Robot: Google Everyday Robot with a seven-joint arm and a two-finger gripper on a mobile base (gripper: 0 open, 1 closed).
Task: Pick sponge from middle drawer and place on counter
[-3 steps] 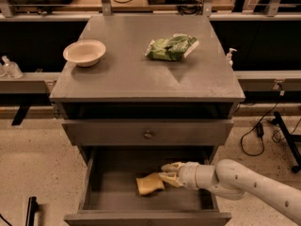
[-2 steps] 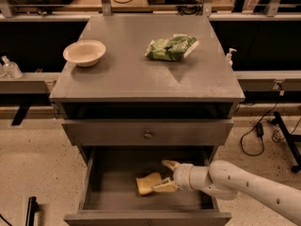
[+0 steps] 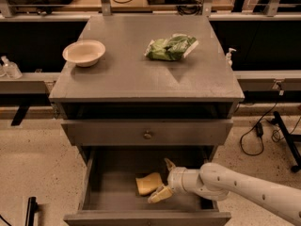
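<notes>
The front edge of the middle drawer point(image 3: 141, 216) is nearest, and the drawer is pulled out wide. My gripper point(image 3: 159, 181) is inside it, in the right half, and comes in from the right on my white arm point(image 3: 244, 188). Its two fingers are apart: one points up toward the back, and the other is low by the front wall.

The sponge point(image 3: 146, 183) lies flat on the grey floor, near the middle. Its right end is between my fingers, and the low finger seems to touch its front corner. Its long axis goes left to right, with the right end a little toward the back. I see only the pale yellow foam face, and the edge is a bit wavy.

Left of the sponge the drawer floor is bare up to the side wall.

Above is a shut drawer front with a small knob point(image 3: 147, 134). Farther is the counter point(image 3: 131, 79), with a bowl point(image 3: 83, 53) at the left and a green bag point(image 3: 170, 47) at the back right. The front half is bare.
</notes>
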